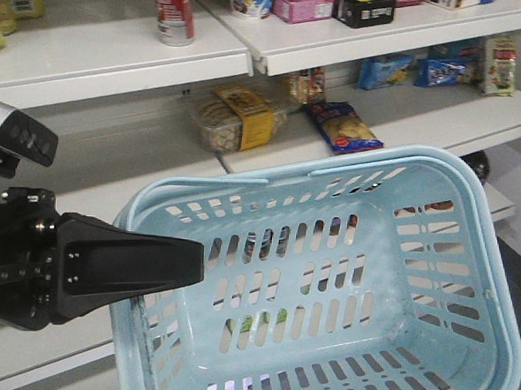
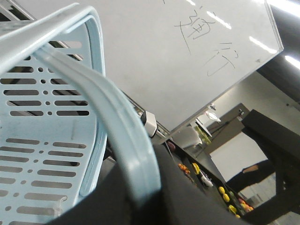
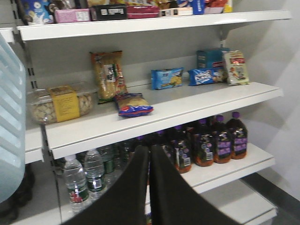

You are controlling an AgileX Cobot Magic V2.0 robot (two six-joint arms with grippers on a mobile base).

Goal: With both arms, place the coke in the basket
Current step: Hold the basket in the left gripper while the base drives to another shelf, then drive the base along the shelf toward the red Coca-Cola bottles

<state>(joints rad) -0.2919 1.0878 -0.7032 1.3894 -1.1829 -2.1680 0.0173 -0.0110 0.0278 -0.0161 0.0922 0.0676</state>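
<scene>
The coke (image 1: 173, 8) is red with white script and stands on the top shelf left of centre, its top cut off by the frame edge. The light blue basket (image 1: 395, 157) hangs tilted in front of the shelves and is empty. My left gripper (image 1: 194, 266), a black wedge, reaches in from the left over the basket's left rim. In the left wrist view it (image 2: 145, 197) is shut on the basket's handle (image 2: 117, 122). My right gripper (image 3: 149, 150) is shut and empty, facing the lower shelves, with the basket's side (image 3: 11, 117) at its far left.
White shelves (image 1: 92, 56) hold snack packs, a clear box of biscuits (image 1: 234, 118) and a blue-red bag (image 1: 344, 128). Lower shelves hold water bottles (image 3: 84, 178) and dark bottles with purple caps (image 3: 220, 138). A whiteboard (image 2: 187, 61) is behind the left arm.
</scene>
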